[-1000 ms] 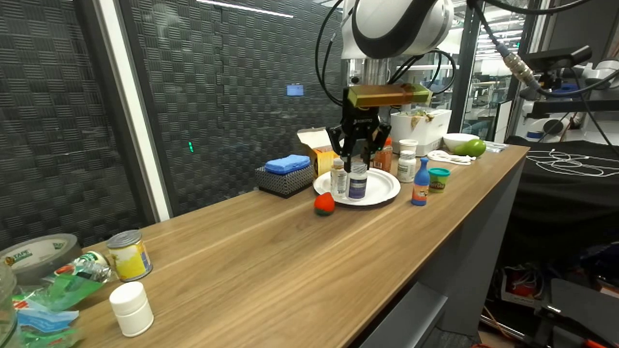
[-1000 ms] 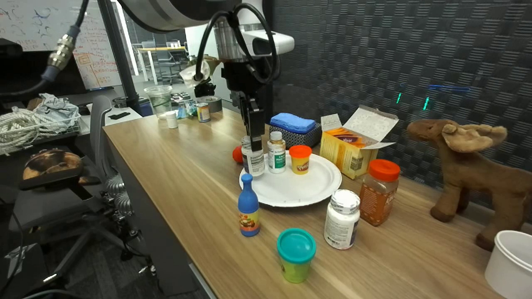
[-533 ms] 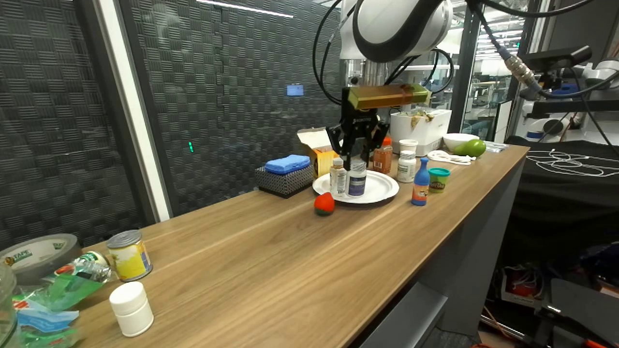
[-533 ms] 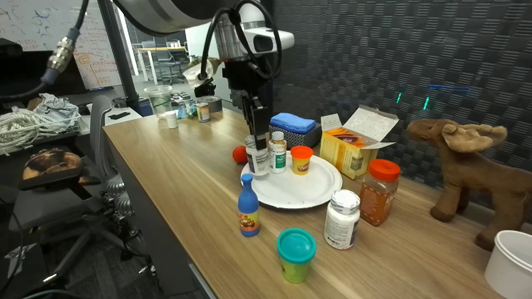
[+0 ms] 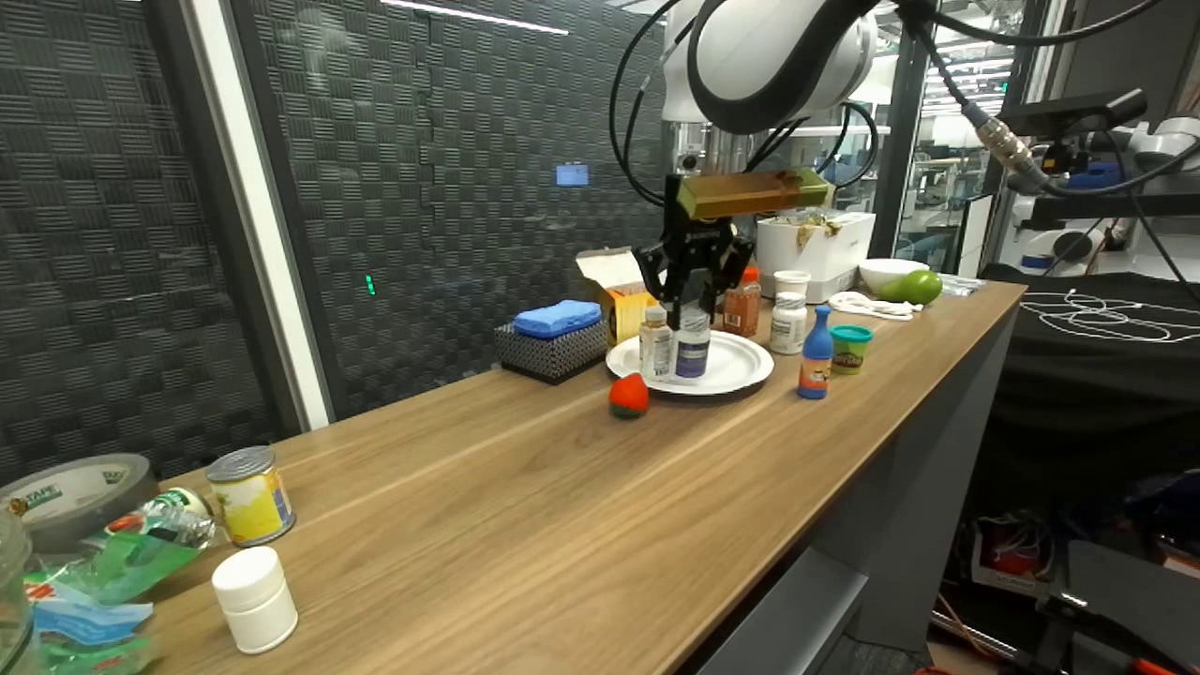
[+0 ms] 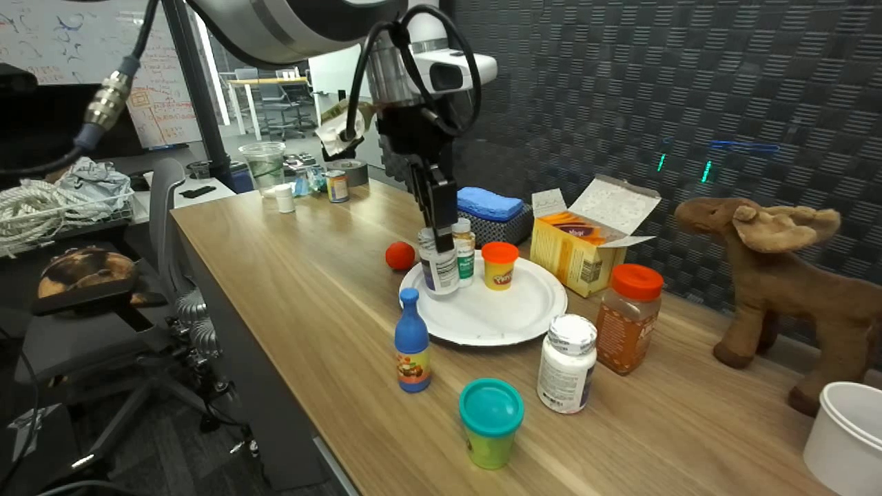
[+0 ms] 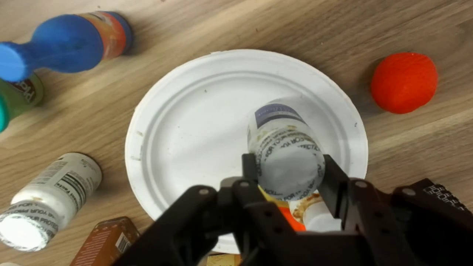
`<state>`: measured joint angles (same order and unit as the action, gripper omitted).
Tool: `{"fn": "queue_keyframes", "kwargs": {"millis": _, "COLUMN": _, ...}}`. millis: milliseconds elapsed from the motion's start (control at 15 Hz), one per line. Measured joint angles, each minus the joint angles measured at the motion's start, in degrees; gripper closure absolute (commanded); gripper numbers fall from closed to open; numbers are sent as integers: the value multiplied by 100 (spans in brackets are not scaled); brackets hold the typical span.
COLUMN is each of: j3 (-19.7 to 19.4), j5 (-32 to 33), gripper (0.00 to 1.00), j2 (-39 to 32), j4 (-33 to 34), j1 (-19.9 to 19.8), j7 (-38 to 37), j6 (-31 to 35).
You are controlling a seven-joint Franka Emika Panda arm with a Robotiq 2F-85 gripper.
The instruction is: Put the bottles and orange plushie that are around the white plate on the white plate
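Observation:
My gripper (image 7: 288,162) is shut on the cap of a white bottle with a purple label (image 6: 441,271), one finger on either side. That bottle is over the near-left part of the white plate (image 6: 503,320), leaning slightly in an exterior view; whether its base touches the plate I cannot tell. Beside it on the plate stands a bottle with a green label (image 6: 467,264), partly covered by the held one. A yellow tub with an orange lid (image 6: 499,269) is there too. The orange plushie (image 7: 404,83) lies on the table just off the plate. A white bottle (image 6: 566,368) stands off the plate.
Around the plate are a blue bottle (image 6: 412,348), a teal-lidded tub (image 6: 490,421), an orange-lidded jar (image 6: 627,324) and an open yellow box (image 6: 575,258). A patterned box with a blue cloth (image 5: 558,321) stands at the wall, and a toy moose (image 6: 778,262) farther along.
My gripper and the held bottle have shifted a little to the right in an exterior view, uncovering the plushie and overlapping the green-labelled bottle. The plate slid slightly early on.

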<state>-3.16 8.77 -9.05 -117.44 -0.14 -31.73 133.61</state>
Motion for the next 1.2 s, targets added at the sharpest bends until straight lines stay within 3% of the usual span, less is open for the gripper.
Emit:
{"fn": "queue_keyframes", "kwargs": {"millis": 267, "j3": -3, "j5": 0, "gripper": 2, "j2": -3, "j4": -8, "j1": -1, "j7": 32, "j6": 24}}
{"fn": "queue_keyframes", "kwargs": {"millis": 800, "j3": -34, "j5": -19, "gripper": 0, "j2": 504, "j4": -404, "j1": -46, "j7": 182, "j6": 2}}
{"fn": "queue_keyframes", "kwargs": {"millis": 1200, "j3": -215, "j5": -23, "gripper": 0, "j2": 1049, "j4": -517, "j1": -369, "j7": 199, "j6": -74}}
